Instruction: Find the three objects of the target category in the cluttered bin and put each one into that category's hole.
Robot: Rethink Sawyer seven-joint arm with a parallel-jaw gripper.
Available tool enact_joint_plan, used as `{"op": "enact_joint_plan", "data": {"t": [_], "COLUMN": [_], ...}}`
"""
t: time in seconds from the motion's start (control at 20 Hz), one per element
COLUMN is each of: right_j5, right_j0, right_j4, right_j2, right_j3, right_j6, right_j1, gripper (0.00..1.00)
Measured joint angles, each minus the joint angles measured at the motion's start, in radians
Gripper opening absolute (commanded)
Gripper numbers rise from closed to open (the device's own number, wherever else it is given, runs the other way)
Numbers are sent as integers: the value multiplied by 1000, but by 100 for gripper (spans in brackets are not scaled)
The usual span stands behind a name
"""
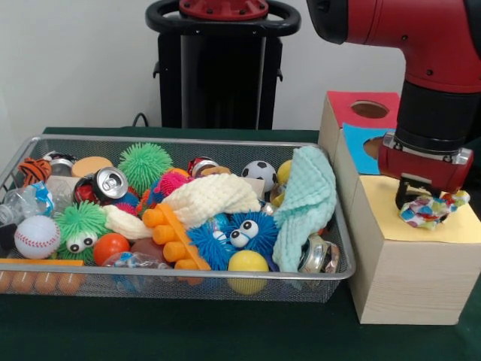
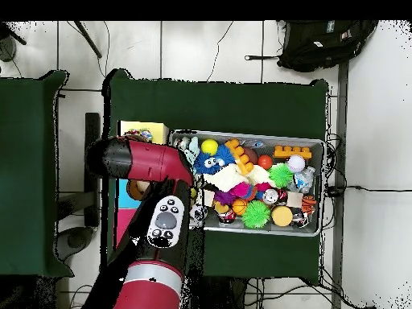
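One dotted fabric piece (image 1: 427, 210) hangs clamped in the gripper (image 1: 425, 204) over the yellow-topped box (image 1: 409, 259).

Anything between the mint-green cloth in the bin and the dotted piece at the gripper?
In the front view, only the bin's wire end wall and bare yellow box top separate the mint-green waffle cloth from the dotted fabric piece.

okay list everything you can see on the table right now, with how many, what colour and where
Wire bin: one, silver, left of the boxes.
Dotted fabric piece: one, white with coloured dots, at the gripper over the yellow top.
Wooden box: one, pale with a yellow top, right of the bin.
Red-topped box: one, behind it.
Blue-topped box: one, between them.
Mint cloth: one, at the bin's right end.
Cream cloth: one, mid-bin.
Baseball: one, white, front left.
Soccer ball: one, rear.
Gripper: one, red and black, above the yellow top.
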Motion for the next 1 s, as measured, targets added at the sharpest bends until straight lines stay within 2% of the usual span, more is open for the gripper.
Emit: {"op": "enact_joint_plan", "data": {"t": [0.45,1.0], "right_j5": [5,70], "right_j0": [-8,-22], "right_j4": [0,1], "right_j2": [0,5], "right_j3": [18,18], "right_j6": [0,0], "right_j1": [-9,-41], "gripper": [0,0]}}
